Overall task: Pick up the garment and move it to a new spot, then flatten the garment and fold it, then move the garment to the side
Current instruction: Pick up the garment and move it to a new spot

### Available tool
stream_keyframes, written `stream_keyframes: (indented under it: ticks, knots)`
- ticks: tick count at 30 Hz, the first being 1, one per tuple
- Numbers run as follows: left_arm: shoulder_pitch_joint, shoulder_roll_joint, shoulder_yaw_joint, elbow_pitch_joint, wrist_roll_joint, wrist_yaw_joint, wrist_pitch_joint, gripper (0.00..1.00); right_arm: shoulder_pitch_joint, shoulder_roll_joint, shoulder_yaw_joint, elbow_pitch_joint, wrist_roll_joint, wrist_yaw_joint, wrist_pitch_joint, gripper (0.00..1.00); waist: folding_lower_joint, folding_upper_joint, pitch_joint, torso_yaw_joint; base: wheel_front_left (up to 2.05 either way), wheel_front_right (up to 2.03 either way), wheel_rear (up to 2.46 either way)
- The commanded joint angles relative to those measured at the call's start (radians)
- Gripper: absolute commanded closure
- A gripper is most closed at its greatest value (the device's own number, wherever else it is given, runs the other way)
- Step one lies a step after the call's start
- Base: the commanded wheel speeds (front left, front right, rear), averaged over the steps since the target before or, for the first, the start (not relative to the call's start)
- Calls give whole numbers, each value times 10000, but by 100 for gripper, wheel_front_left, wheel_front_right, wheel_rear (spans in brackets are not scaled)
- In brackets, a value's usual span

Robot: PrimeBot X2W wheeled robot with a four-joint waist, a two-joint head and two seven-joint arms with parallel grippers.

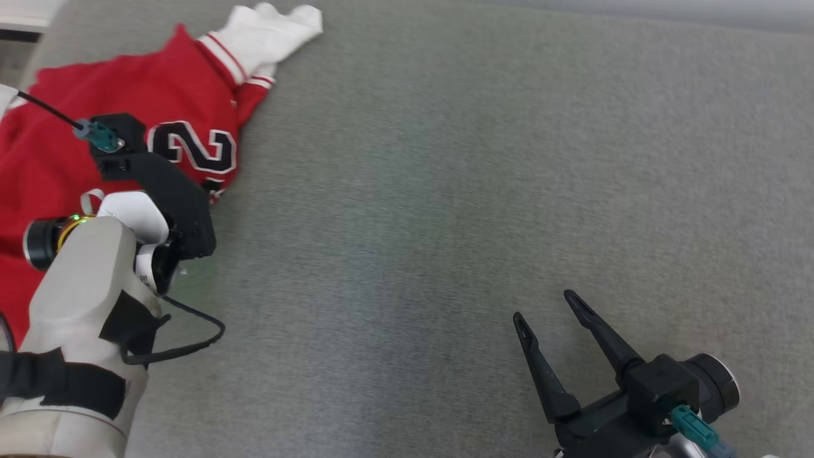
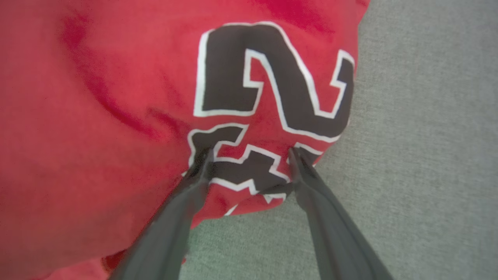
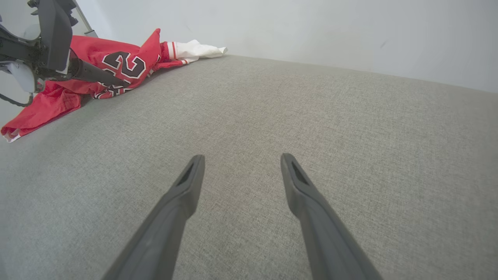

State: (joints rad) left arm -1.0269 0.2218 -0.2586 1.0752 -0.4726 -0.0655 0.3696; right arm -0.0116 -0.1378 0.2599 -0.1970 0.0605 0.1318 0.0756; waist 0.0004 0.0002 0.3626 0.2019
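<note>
The garment (image 1: 63, 127) is a red jersey with a black number outlined in white and a white sleeve (image 1: 267, 32). It lies bunched at the far left of a grey fabric surface (image 1: 445, 191). My left gripper (image 2: 251, 153) stands open, pointing down, with both fingertips touching the garment (image 2: 97, 116) at its printed edge. Nothing is clamped between the fingers. In the head view the left wrist (image 1: 172, 191) covers those fingers. My right gripper (image 1: 544, 305) is open and holds nothing. It hovers low over bare grey surface at the lower right, far from the garment (image 3: 50, 103).
The grey surface (image 3: 311, 136) stretches wide between the garment and my right gripper (image 3: 242, 156). A white wall (image 3: 311, 27) rises behind its far edge. A black cable (image 1: 191, 343) loops from the left forearm near the garment.
</note>
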Motion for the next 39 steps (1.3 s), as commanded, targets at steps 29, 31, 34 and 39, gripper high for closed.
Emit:
stream_keyframes:
  ticks: [29, 31, 34, 39]
  knots:
    - [-791, -574, -718, 444, 408, 473, -1586, 100, 415, 811, 249, 2260, 774, -21, -1144, 0, -4, -2, -4278, -1237, 0, 0, 0]
    - [-906, -940, -736, 288, 292, 391, -1817, 100, 416, 847, 105, 2236, 768, -21, -1186, 0, -4, -2, -4486, -1522, 0, 0, 0]
    - [-904, -1334, -865, 112, 191, 240, -2129, 100, 395, 857, 10, 2230, 641, -21, -1107, 0, -4, -2, -4751, -2003, 0, 0, 0]
    - [-532, -1672, -1111, -408, -112, -60, -2657, 100, 519, 870, -143, 2070, 579, -21, -951, 0, -4, -2, -4908, -2991, 0, 0, 0]
